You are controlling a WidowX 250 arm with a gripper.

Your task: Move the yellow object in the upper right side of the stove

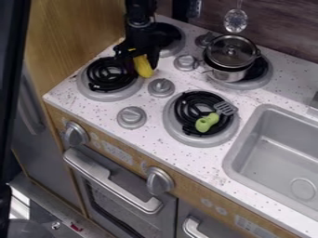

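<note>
Clearly, the yellow object [144, 68] is elongated, with a rounded lower end, and I see it hanging at a tilt beneath the black two-finger gripper [141, 59]. It is at the upper left of the stove, beside the right edge of the near left burner with its black coil [107, 75] and grey ring. A little yellow also peeks out higher up among the black parts.

Just beyond it, partly behind my gripper, is the far left burner [172, 38]. To the right I have two round grey knobs, one toward the back [186, 62] and one nearer me [161, 87]. Past them, a shiny metal pot with a lid [231, 57] sits on the far right burner [265, 74], so it takes up the stove's upper right and stands in the way there. Nearer me, a toy spatula with a green handle and a grey slotted head [207, 122] lies across the near right burner [194, 139]. The speckled white tabletop [192, 164] carries all this, with a grey sink [273, 153] farther right.

The jaws are closed around the upper part of the yellow object, one black finger on either side, with its rounded end protruding below them.
</note>
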